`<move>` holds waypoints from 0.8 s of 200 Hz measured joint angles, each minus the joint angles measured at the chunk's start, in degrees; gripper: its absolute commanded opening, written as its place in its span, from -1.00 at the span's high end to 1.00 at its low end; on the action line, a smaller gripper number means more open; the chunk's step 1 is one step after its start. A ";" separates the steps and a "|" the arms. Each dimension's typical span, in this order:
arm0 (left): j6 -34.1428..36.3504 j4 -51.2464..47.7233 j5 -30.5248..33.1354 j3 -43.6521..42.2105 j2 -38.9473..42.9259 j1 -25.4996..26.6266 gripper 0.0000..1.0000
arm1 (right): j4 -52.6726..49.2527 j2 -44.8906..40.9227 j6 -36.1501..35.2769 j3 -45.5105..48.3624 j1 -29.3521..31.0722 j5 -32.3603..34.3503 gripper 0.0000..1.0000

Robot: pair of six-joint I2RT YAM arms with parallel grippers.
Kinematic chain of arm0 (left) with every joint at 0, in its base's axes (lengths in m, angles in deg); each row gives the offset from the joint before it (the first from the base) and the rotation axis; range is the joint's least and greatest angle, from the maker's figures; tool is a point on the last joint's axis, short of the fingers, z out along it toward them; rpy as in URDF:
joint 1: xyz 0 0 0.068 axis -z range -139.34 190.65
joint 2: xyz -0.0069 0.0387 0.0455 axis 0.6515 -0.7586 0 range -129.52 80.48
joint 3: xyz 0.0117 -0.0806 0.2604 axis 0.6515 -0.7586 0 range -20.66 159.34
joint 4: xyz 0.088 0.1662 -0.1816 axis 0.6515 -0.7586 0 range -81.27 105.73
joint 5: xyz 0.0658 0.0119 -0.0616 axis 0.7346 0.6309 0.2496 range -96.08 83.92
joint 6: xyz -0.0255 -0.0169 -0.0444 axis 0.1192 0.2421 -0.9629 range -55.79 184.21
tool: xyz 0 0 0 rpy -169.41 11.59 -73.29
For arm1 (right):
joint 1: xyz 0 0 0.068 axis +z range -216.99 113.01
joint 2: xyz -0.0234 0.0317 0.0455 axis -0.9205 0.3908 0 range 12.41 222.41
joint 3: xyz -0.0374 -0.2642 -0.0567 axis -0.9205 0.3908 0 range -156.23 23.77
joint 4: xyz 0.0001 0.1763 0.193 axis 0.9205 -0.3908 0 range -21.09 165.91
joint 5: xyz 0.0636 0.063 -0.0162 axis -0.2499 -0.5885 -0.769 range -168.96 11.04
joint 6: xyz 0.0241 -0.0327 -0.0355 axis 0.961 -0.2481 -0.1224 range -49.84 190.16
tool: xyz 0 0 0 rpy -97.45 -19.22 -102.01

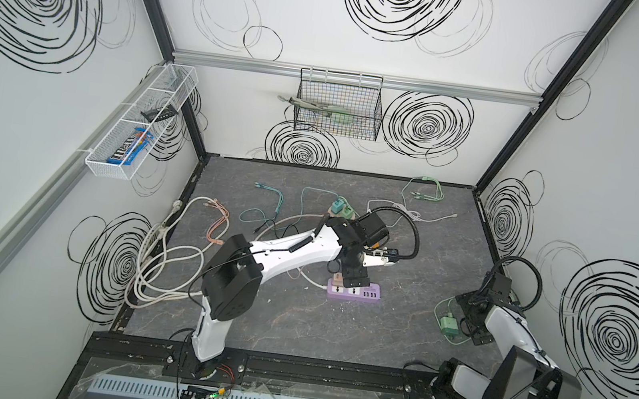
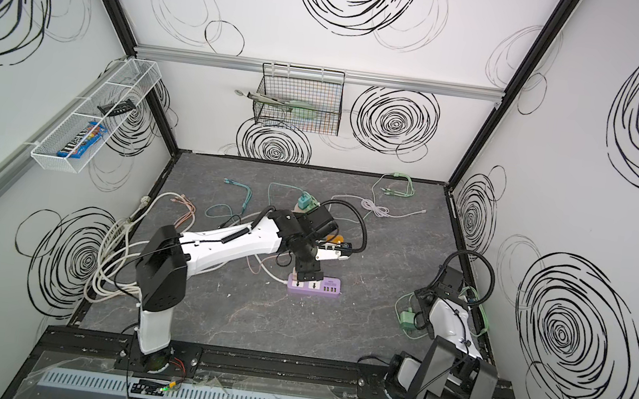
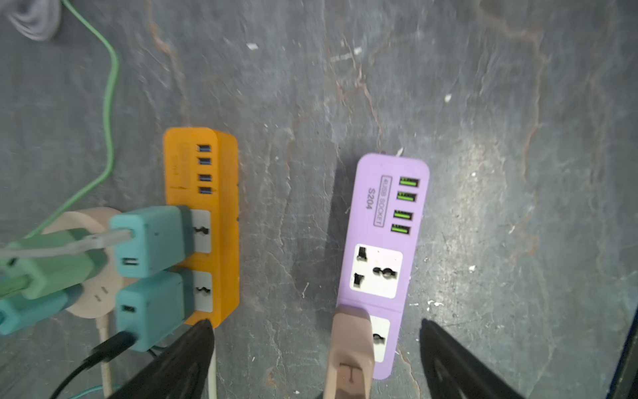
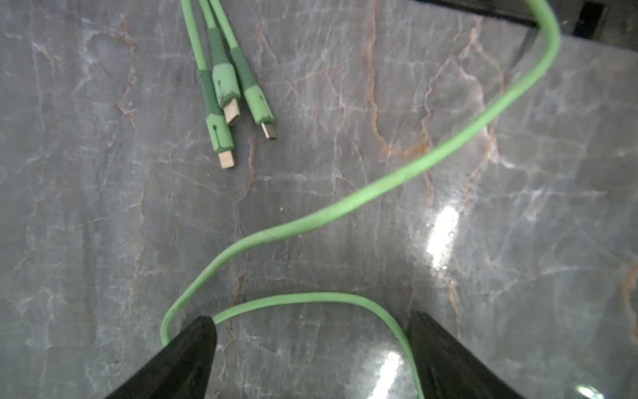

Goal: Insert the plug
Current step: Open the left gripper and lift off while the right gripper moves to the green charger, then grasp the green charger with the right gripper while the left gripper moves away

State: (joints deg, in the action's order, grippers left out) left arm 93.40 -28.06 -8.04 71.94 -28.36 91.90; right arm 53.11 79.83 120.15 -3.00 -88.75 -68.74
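A brownish-pink plug (image 3: 352,345) sits in the end socket of the purple power strip (image 3: 383,214). My left gripper (image 3: 316,323) stands open around it, its black fingers wide apart and touching neither plug nor strip. In both top views this gripper (image 1: 353,282) (image 2: 305,276) hangs over the purple strip (image 1: 364,294) (image 2: 325,289). My right gripper (image 4: 310,317) is open low over the table at the right, with a loop of green cable (image 4: 379,183) lying between its fingers.
An orange power strip (image 3: 224,179) with two teal adapters (image 3: 152,238) lies beside the purple one, next to a round beige socket (image 3: 86,221). Three green connectors (image 4: 228,93) lie ahead of my right gripper. A green adapter (image 1: 449,324) and coiled white cable (image 1: 162,263) lie on the table.
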 measured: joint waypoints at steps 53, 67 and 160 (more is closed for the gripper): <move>-6.40 15.02 -1.70 -14.21 12.37 -4.02 -0.92 | 4.02 1.73 1.49 -1.25 8.92 -6.29 -0.40; -8.76 18.64 -1.55 -17.03 13.86 -5.40 -0.92 | 4.55 2.62 3.13 -1.92 13.16 -8.50 -0.35; -16.79 32.28 1.33 -25.70 20.70 -8.94 -0.92 | 2.95 12.04 12.83 -10.62 31.78 -10.91 -0.59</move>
State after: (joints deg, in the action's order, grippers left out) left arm 76.61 4.22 -6.71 46.24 -7.66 82.96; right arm 56.06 91.87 132.98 -13.62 -56.97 -79.65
